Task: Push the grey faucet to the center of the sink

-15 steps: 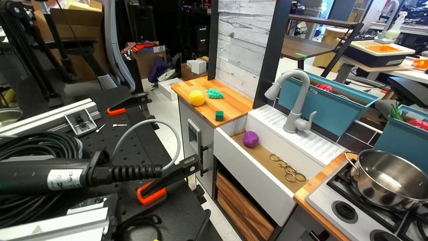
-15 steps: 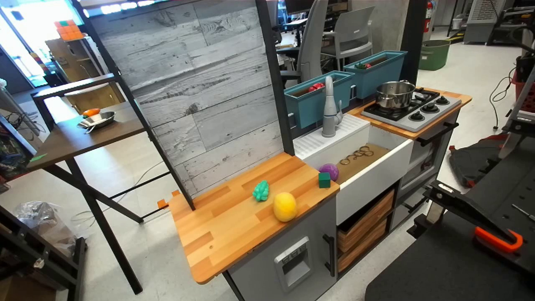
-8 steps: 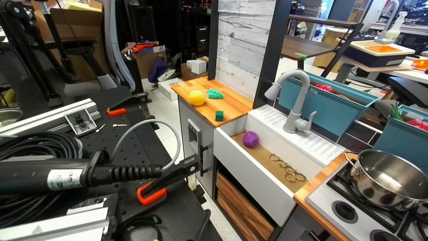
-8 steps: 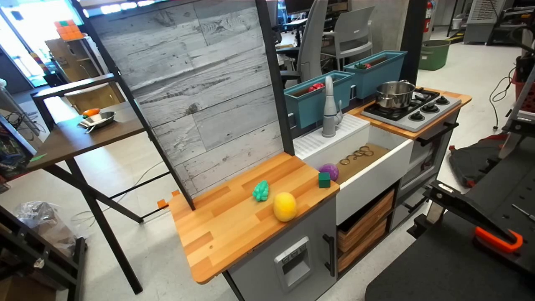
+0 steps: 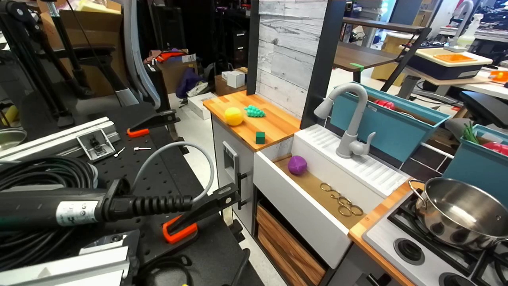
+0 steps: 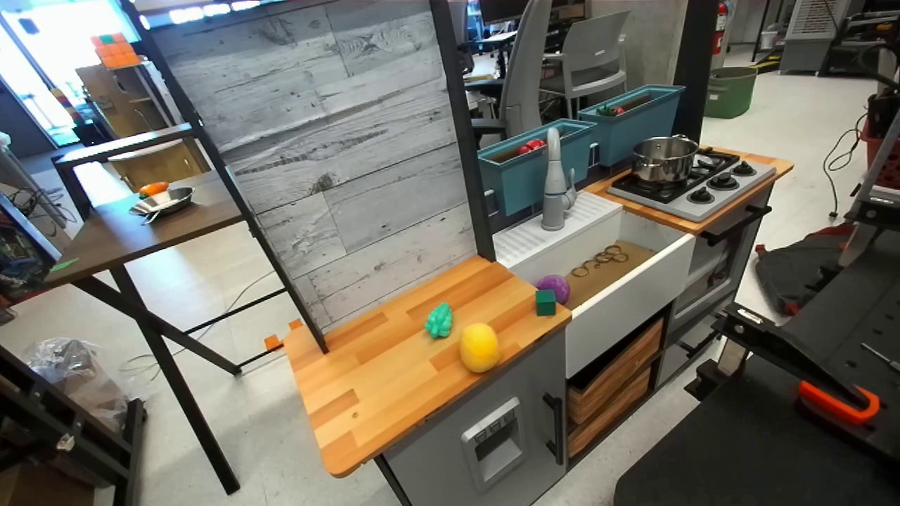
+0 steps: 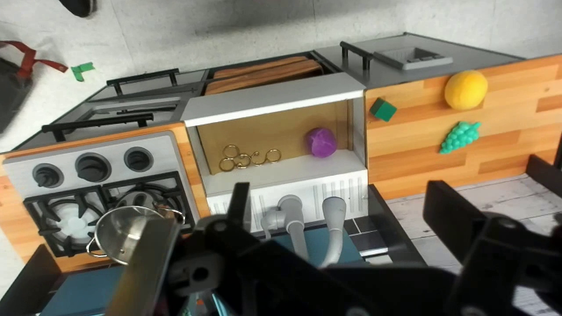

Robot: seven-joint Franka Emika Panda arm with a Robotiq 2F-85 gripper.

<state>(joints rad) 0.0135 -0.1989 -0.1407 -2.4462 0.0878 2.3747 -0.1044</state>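
Note:
The grey faucet [image 5: 356,117] stands upright on the ribbed white ledge behind the sink [image 5: 299,214]. It also shows in an exterior view [image 6: 555,184] and the wrist view [image 7: 293,215]. Its spout runs along the ledge towards the counter with the yellow fruit, not over the basin. The sink's white front panel shows in both exterior views [image 6: 633,306] and in the wrist view [image 7: 272,100]. My gripper [image 7: 340,183] is wide open and empty. In the wrist view the faucet appears between its fingers, apart from them; the gripper body hides the arch. Neither exterior view shows the gripper.
A purple object [image 5: 297,165] and brass rings [image 5: 343,200] lie in the basin. A green block [image 5: 260,138], yellow fruit [image 5: 233,116] and green grapes [image 5: 254,111] are on the counter. Teal planters [image 5: 387,119] stand behind the faucet. A steel pot [image 5: 462,214] is on the stove.

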